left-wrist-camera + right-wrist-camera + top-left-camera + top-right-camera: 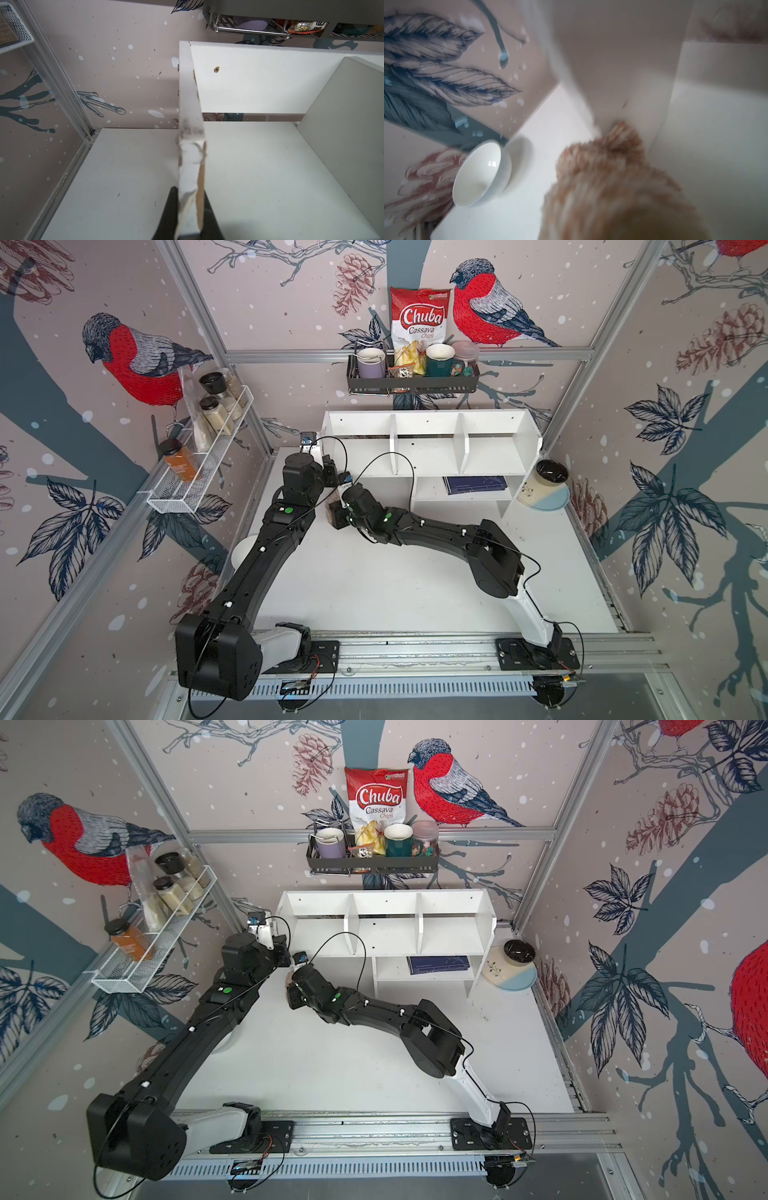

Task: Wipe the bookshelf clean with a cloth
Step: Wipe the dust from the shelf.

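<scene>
Both your top views hang high over the front edge, looking down and back across the whole worktop (374, 593) to the bookshelf (490, 456); they share nearly the entire scene. Your left wrist view sits tight against the bookshelf's end panel, facing the back wall (124, 62). Your right wrist view, blurred, looks close over the cloth (612, 187) toward a white bowl (481, 172).

White tabletop (395, 580) with bookshelf (432, 452) at the back, bowl (481, 174) left, plate (552, 499) right.
</scene>
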Robot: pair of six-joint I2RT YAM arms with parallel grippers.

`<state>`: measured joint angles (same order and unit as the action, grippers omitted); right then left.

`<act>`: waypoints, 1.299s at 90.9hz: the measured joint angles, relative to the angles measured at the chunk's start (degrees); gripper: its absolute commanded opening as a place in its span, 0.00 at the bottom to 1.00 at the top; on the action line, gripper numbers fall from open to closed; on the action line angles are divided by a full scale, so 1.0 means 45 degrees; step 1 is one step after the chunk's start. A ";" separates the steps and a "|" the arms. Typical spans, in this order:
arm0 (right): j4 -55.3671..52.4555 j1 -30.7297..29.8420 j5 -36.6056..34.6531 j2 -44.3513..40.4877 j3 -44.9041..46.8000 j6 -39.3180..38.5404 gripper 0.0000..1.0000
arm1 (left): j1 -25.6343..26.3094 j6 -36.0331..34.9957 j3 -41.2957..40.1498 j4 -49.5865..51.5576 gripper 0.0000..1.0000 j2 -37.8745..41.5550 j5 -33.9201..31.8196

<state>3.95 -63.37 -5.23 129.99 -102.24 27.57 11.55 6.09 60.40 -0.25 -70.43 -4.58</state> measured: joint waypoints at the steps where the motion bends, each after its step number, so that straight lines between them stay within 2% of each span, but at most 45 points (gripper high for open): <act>1: 0.0058 -0.0019 0.0015 0.0039 0.0078 0.0039 0.00 | 0.0000 0.0000 0.0000 0.0005 0.00 0.0005 0.0000; 11: 0.0097 -0.0073 0.0175 0.0466 0.1005 0.0675 0.00 | 0.0000 0.0005 -0.0010 0.0015 0.00 0.0024 0.0010; 22: 0.0165 0.0015 0.0170 0.0126 0.1549 0.0942 0.00 | 0.0000 0.0010 -0.0034 0.0000 0.00 0.0029 0.0010; 45: 0.0933 0.0287 -0.1190 -0.3269 0.2336 0.0287 0.00 | -0.0107 0.0019 -0.0044 -0.0024 0.00 0.0029 0.0160; 60: 0.1477 0.0675 -0.1880 -0.3755 0.2958 0.0141 0.00 | -0.0189 0.0019 -0.0049 -0.0073 0.00 0.0015 0.0330; 81: 0.1676 0.1409 -0.2798 -0.5824 0.7208 0.0413 0.00 | -0.0233 0.0029 -0.0058 -0.0267 0.00 -0.0126 0.0403; 96: 0.1962 0.1447 -0.2909 -0.6086 0.9763 0.0758 0.00 | -0.0306 0.0029 -0.0058 -0.0466 0.00 -0.0233 0.0515; 107: 0.1588 0.1967 -0.2977 -0.6824 1.0151 0.0869 0.00 | -0.0306 0.0029 -0.0058 -0.0481 0.00 -0.0253 0.0544; 118: 0.1234 0.2443 -0.3215 -0.8087 0.9491 0.0636 0.00 | -0.0306 0.0029 -0.0058 -0.0495 0.00 -0.0257 0.0539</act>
<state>9.50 -52.38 -19.70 93.60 -59.53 30.44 10.17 6.22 60.14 -2.48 -71.59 -2.15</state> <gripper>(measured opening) 0.076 0.120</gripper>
